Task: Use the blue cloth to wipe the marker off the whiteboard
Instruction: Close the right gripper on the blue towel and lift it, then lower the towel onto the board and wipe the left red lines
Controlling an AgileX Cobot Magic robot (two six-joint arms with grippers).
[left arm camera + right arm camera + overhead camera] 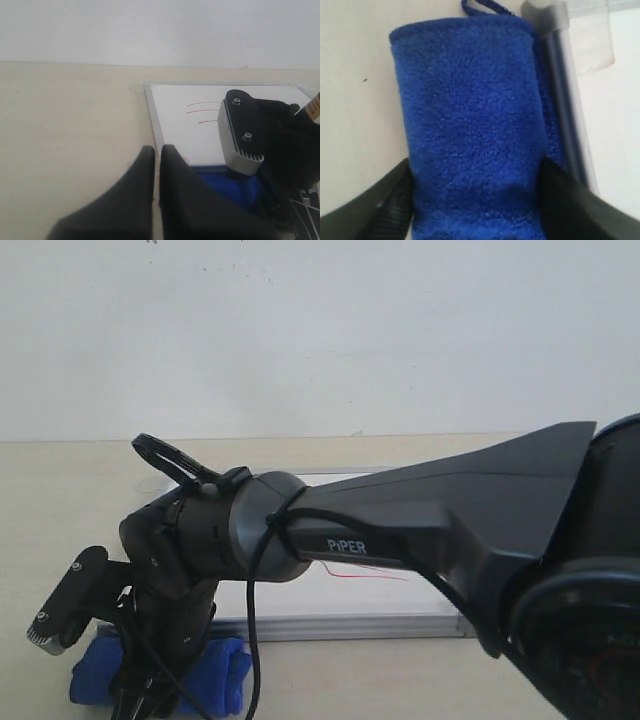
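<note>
The blue cloth (225, 670) lies as a rolled bundle on the table, against the near left corner of the whiteboard (400, 595). My right arm reaches across to it. The right gripper (475, 170) straddles the blue cloth (470, 100), one finger at each side, jaws wide and the roll not visibly squeezed. Part of a red marker line (365, 575) shows under the arm. In the left wrist view, three red marker lines (202, 104) cross the whiteboard (175, 125). The left gripper (157, 150) hovers shut and empty well back from the board and the blue cloth (235, 187).
The right arm's forearm (450, 510) and wrist camera (240, 130) cover much of the board. The board's silver frame (560, 75) runs along the cloth, with a tape tab (592, 45) at the corner. A white wall stands behind the beige table (60, 490).
</note>
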